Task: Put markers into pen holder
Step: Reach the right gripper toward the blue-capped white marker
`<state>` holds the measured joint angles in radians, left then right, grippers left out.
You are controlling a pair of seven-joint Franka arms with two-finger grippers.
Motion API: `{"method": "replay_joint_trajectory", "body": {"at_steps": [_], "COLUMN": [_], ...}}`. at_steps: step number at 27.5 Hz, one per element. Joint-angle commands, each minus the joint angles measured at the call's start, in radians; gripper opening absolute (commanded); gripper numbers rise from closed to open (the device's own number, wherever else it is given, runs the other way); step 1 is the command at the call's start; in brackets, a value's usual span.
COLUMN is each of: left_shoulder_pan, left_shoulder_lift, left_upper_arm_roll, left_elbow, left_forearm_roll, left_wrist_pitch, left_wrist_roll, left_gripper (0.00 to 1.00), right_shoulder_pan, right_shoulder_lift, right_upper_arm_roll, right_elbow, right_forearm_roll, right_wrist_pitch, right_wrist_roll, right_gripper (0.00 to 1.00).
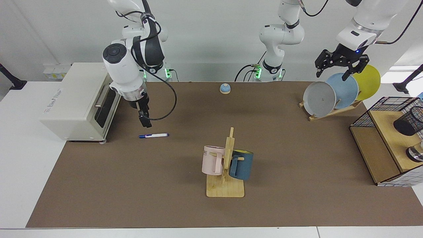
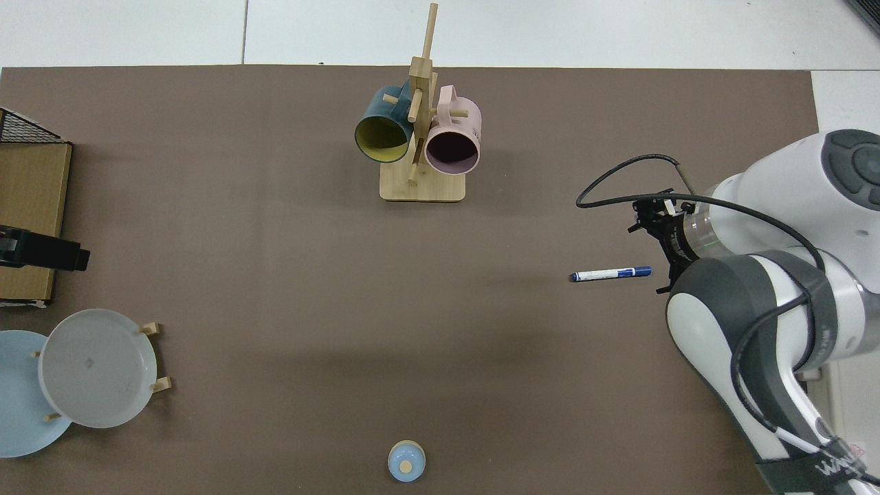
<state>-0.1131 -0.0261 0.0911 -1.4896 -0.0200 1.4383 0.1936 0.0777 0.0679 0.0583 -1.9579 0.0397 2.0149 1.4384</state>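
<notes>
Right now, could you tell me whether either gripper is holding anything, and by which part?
Nothing is held. The right gripper hangs above the marker lying on the mat; the left gripper waits open above the plates.

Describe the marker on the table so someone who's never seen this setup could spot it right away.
Start at the white toaster oven at one end of the brown mat. Just off its front corner, the marker lies flat, under the right gripper. It is the only slim, pen-like thing there: white barrel, dark blue cap, blue end.
</notes>
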Motion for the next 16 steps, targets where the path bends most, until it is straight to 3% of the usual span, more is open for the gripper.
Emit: {"method": "replay_joint_trajectory", "body": {"at_steps": [1,16], "left_shoulder_pan": [-0.007,-0.011], "left_shoulder_lift": [-0.02,-0.025], "left_upper_arm_roll": [0.001,-0.001], "left_elbow": [-0.012,-0.02], "left_forearm_roll": [0.011,0.002], "left_wrist_pitch": [-0.03,-0.025], "left_wrist_roll": [-0.013,-0.008], "left_gripper": [1.0,1.0], "right_shoulder_pan": [-0.029,-0.047], "right_shoulder_lift": [0.024,0.122], "right_upper_arm_roll": [0.012,0.012], "right_elbow": [-0.108,-0.268], "right_forearm_roll": [0.019,0.019], "right_wrist_pitch": [0.143,0.429], "right_wrist_roll": [0.01,0.008], "right_gripper": [1.0,1.0]}}
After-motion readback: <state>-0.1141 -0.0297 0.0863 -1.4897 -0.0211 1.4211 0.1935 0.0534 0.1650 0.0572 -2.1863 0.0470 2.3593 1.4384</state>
